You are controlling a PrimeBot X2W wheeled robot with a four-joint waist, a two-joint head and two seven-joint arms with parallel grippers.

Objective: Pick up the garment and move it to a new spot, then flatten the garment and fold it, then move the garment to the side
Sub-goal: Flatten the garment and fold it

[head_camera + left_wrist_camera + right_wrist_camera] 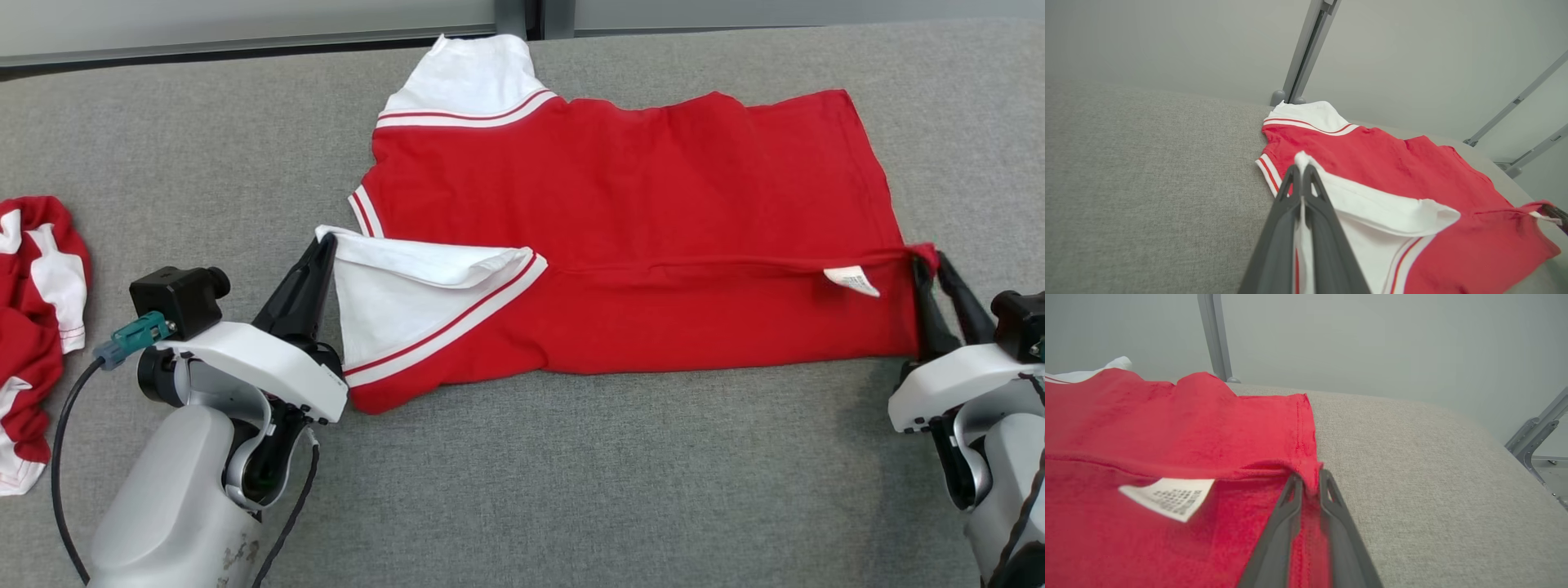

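**Item:** shirt (653, 245), red, white sleeves with red piping.

**Location:** lies across the middle of the grey surface (571, 490). The near long edge is turned over onto the body, so a fold line runs from the near sleeve (408, 302) to the hem corner. The care label (851, 280) is exposed near that corner. The far sleeve (465, 77) is spread flat toward the back edge.

**Left hand** (325, 241): fingers closed flat on the white cuff edge of the near sleeve, holding it just off the surface.

**Right hand** (929, 261): fingers narrowly parted, with the red hem corner bunched between the tips. Whether they actually grip it cannot be told.

**Handling (judged):** light, limp knit with no stiffness of its own. It will sag and crease wherever it is unsupported, and it drags rather than slides on the textured cloth. Best taken at doubled edges, meaning the cuff, the stitched hem or a corner, with the two holds kept well apart and taut so the fold stays straight. A single-layer pinch may slip.

**Also present:** second red-and-white garment (33, 327), crumpled at the surface's left edge, well apart.
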